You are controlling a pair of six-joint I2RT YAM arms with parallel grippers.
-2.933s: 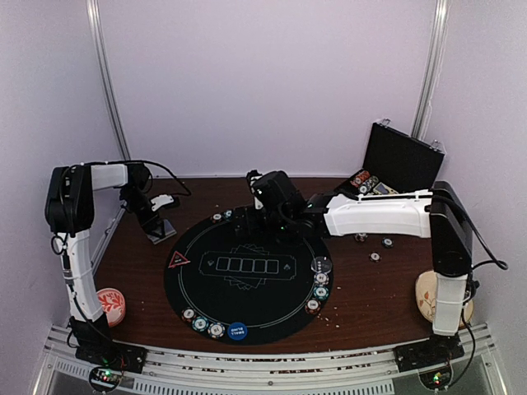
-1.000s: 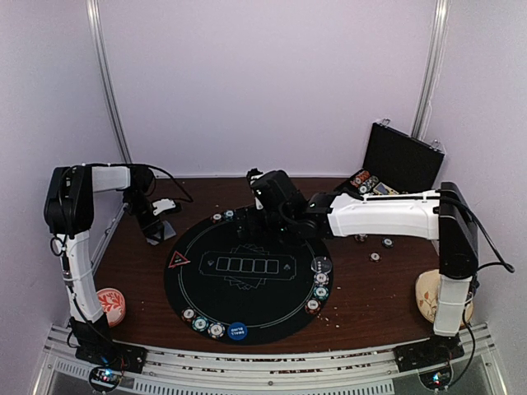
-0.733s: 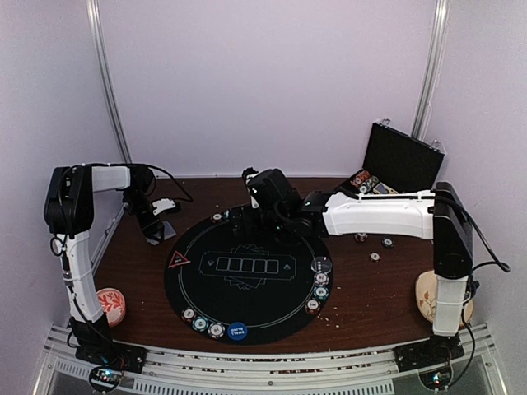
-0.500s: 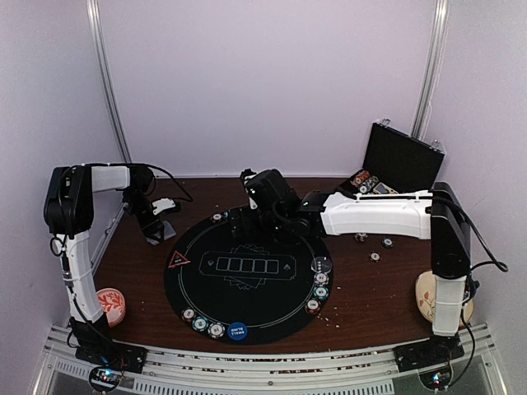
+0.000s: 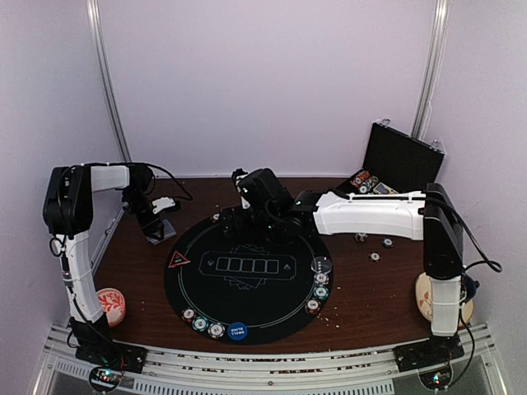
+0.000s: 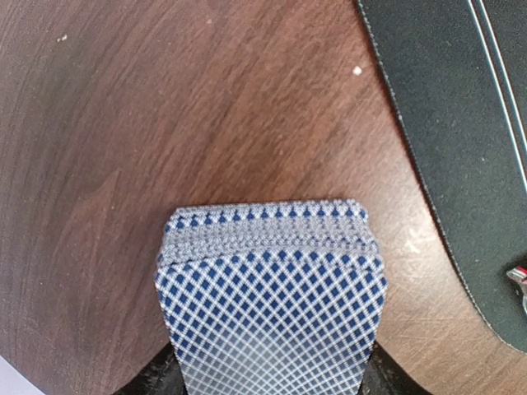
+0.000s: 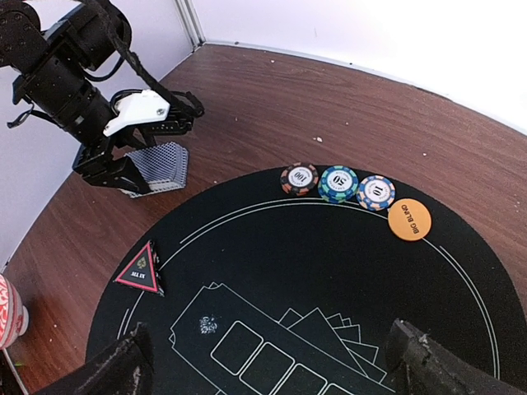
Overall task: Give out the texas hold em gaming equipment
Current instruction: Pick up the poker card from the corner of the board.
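Since the earlier frames the right arm's wrist has slid leftward along the far edge of the round black mat (image 5: 263, 296), while the left arm has stayed put.

At the lower left of the top view a red-and-white dish (image 5: 111, 304) sits on the brown table (image 5: 370, 304). Above it, at the left, the left gripper (image 5: 156, 226) is clamped on a deck of cards (image 6: 272, 304). The deck's grey-blue checked backs fill the lower middle of the left wrist view, held just above the wood beside the mat's edge.

A red triangle marker (image 7: 137, 267) lies on the mat's left side. Three striped chips (image 7: 338, 183) and an orange disc (image 7: 409, 220) lie in a row along its far rim. Near-rim chips (image 5: 200, 322) and a blue disc (image 5: 237, 331) line the bottom edge.

The right gripper (image 7: 276, 366) hangs over the mat with its jaws spread wide and nothing between them. Right-rim chips (image 5: 320, 278) stack along the mat's right side. Loose chips (image 5: 375, 256) lie on the wood further right. An open black case (image 5: 399, 160) stands at the upper right.
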